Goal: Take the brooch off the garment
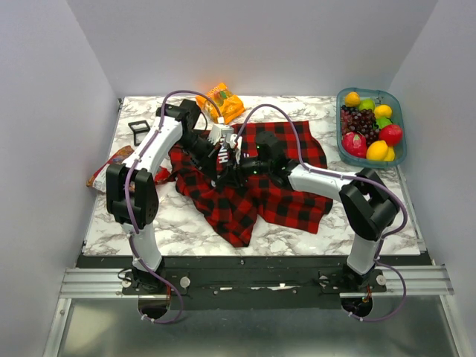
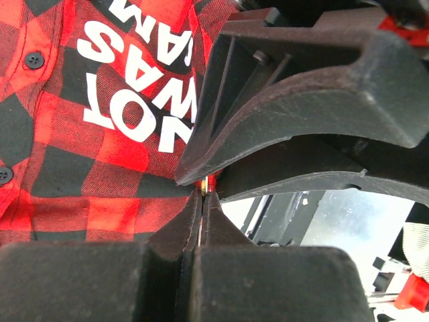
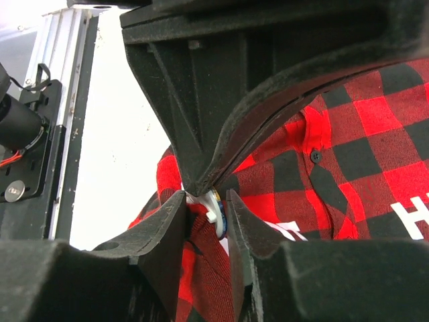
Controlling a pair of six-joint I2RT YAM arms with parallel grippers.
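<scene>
The red-and-black plaid garment [image 1: 286,195] lies crumpled mid-table, its white lettering facing the left wrist camera [image 2: 134,100]. A fold of it is lifted between the two grippers. The brooch [image 3: 216,209], a small white disc with a blue and gold rim, sits on that fold. My right gripper [image 3: 204,201] is shut on the brooch and the fabric behind it [image 1: 238,167]. My left gripper [image 2: 203,194] is shut tight on the thin edge of the brooch; its fingers [image 3: 221,134] come in from above. The right gripper's fingers [image 2: 301,100] fill the upper right of the left wrist view.
A teal tray [image 1: 399,111] of fruit stands at the back right. An orange snack bag [image 1: 221,103] lies at the back, a small black object [image 1: 138,128] at the back left, and another bag [image 1: 110,169] by the left arm. The marble table [image 1: 312,238] has side walls.
</scene>
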